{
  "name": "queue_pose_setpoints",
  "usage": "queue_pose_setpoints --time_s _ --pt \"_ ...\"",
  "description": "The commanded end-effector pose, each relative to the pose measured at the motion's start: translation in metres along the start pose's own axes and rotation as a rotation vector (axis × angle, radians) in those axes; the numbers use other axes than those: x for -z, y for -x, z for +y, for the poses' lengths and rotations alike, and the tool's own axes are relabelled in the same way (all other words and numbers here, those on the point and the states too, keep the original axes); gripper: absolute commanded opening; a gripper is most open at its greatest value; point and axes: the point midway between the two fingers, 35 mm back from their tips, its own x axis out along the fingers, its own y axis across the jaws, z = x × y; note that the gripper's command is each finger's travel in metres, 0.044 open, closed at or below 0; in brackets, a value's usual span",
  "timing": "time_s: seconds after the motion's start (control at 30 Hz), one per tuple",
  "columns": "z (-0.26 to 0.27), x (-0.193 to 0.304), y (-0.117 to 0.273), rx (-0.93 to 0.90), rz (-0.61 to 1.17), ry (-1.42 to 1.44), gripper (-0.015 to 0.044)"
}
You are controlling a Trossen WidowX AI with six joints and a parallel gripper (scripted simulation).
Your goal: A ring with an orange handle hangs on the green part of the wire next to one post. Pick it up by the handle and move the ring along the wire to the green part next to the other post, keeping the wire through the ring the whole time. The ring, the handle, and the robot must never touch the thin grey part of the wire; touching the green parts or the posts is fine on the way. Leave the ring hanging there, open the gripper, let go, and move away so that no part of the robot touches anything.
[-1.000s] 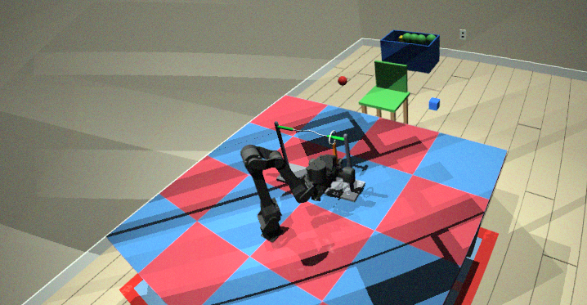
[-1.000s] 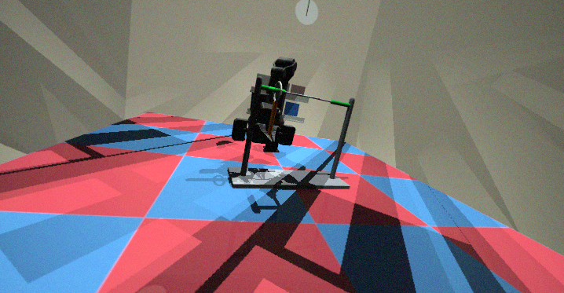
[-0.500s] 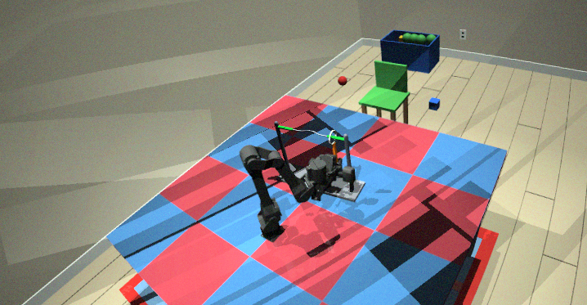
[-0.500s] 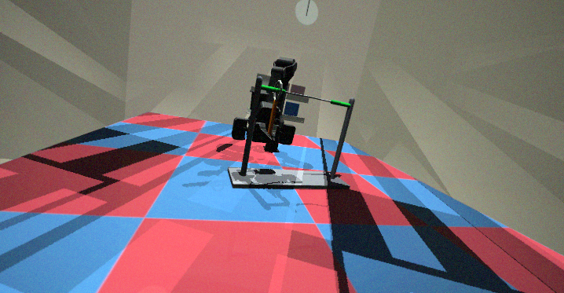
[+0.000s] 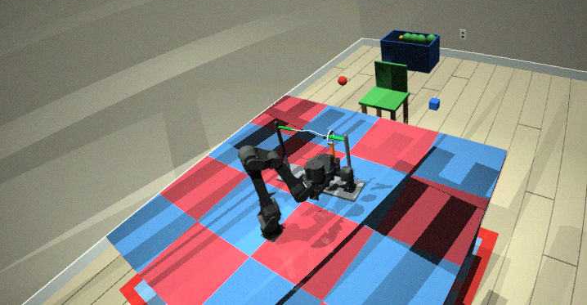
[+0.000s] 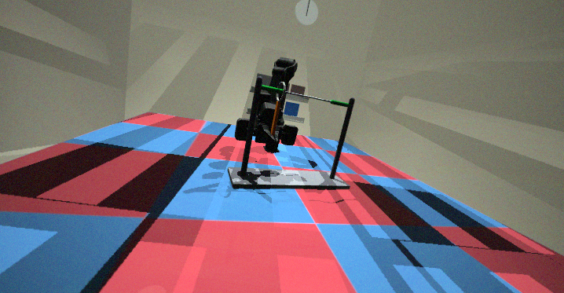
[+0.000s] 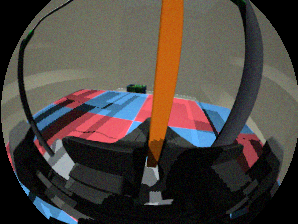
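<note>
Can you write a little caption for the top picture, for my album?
The black tool grips the orange handle of a ring near a post.

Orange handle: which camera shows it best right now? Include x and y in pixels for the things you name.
The wrist view: the orange handle (image 5: pixel 333 152) (image 6: pixel 275 117) (image 7: pixel 169 65) looms large there, running down between the gripper's fingers. The top view shows a short upper stretch beneath the ring; exterior, a thin slanted strip.

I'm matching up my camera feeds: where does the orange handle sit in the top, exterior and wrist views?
Top: the orange handle is just right of centre, below the ring.
Exterior: near the centre, upright, right of the nearer-to-it post.
Wrist: a broad strip from the top edge down to the gripper fingers.
Shared landmark: that post.
</note>
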Motion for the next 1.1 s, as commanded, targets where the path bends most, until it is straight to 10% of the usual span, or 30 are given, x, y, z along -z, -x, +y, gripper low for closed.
queue_pose_setpoints --time_s 0.0,1.07 --pt "0.005 -0.002 0.000 0.002 -0.006 0.001 -0.0150" --pt "0.036 -0.002 0.000 0.070 -0.009 -0.012 -0.0150"
